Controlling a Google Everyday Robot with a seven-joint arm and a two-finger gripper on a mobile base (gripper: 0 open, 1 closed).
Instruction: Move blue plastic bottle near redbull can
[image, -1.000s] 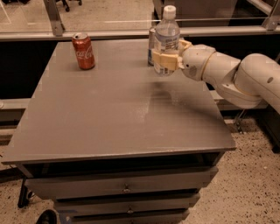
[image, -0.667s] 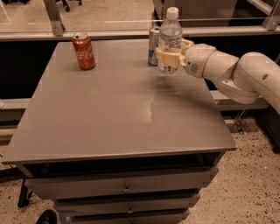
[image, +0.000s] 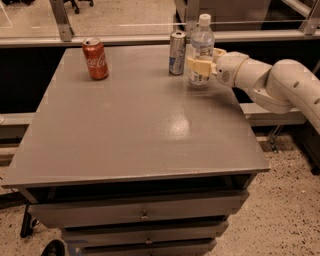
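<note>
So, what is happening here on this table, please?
A robot arm reaches in from the right, and its gripper is shut around the lower part of the blue plastic bottle. The bottle stands upright at the far side of the grey table, just to the right of the redbull can, with a small gap between them. A red Coca-Cola can stands apart, towards the far left. Whether the bottle rests on the table or hangs just above it, I cannot tell.
</note>
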